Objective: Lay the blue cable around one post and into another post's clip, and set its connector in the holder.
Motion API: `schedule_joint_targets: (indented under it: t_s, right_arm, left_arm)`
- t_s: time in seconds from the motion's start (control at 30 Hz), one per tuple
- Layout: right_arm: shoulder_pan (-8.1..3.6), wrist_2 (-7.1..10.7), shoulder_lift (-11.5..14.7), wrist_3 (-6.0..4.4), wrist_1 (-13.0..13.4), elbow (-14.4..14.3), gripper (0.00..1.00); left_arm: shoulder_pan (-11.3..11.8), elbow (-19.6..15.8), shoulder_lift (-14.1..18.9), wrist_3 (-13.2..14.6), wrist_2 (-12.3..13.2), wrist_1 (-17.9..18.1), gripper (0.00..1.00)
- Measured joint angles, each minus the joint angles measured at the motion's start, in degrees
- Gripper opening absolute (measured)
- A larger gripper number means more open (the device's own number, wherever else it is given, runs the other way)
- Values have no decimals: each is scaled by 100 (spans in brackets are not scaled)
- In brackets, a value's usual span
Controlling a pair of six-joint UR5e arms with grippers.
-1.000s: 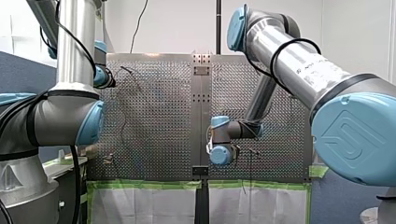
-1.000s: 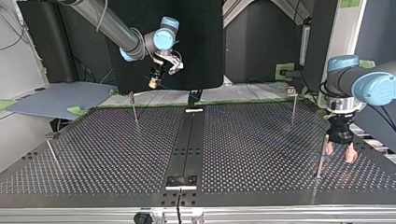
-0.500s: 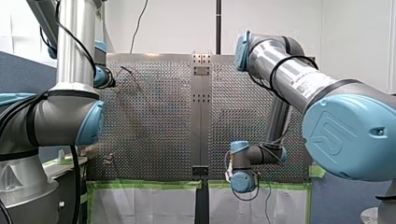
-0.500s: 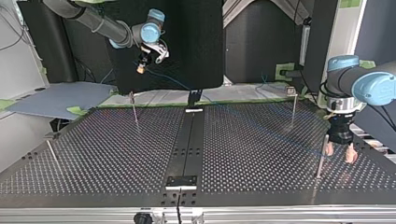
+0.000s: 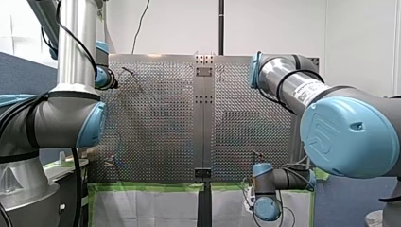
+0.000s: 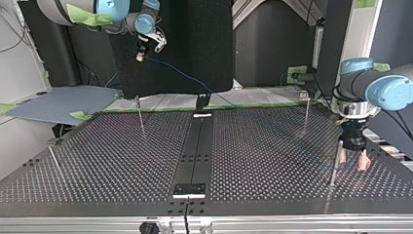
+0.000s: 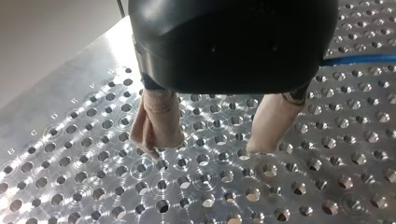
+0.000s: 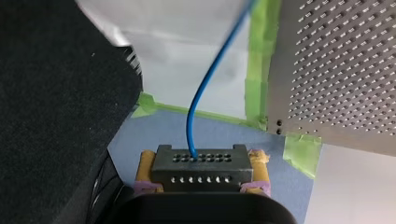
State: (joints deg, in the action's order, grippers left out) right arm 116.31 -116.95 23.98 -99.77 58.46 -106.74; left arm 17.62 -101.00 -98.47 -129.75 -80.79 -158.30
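Since the connector end had to be carried rather than dragged, my right gripper (image 8: 201, 163) was clamped on the small black rectangular connector block (image 8: 200, 175), one yellow pad on each short side. The grip left the pin face clear, which I judged would help when seating it later. One thin blue cable (image 8: 196, 112) left the block's face and arched away ahead of that gripper toward the perforated metal table (image 8: 336, 70). The gripper hung high and beyond the table's edge, probably to draw the slack out and lift the cable above the posts.

Well apart from it, my left gripper (image 7: 215, 140) hovered just above the table with its two beige-padded fingers (image 7: 156, 123) apart and nothing between them. The cable passed just beside it, so I judged it was waiting low to guide or pin the line.

Four thin upright metal posts stood on the table. One post (image 6: 335, 163) was just beside my left gripper and a second (image 6: 306, 111) stood beyond it. The third (image 6: 140, 114) and fourth (image 6: 54, 163) stood well apart from it, across the dark centre strip (image 6: 195, 146). Two small fixtures sat on that strip. I could not tell which one was the holder. The cable was around no post that I could make out, nor in any clip.
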Motion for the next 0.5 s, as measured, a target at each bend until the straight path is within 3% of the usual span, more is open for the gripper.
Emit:
schedule_joint_targets:
  t_s: [0.13,0.3,0.5]
  right_arm:
    - [-197,198,61,38,198,-6,0]
    - [-451,453,228,60,452,200,0]
    - [-758,759,521,17,760,430,0]
  left_arm:
    - [-4,2,0,1,21,-7,100]
    - [-6,3,0,3,31,-8,100]
    - [-6,4,0,3,21,0,100]
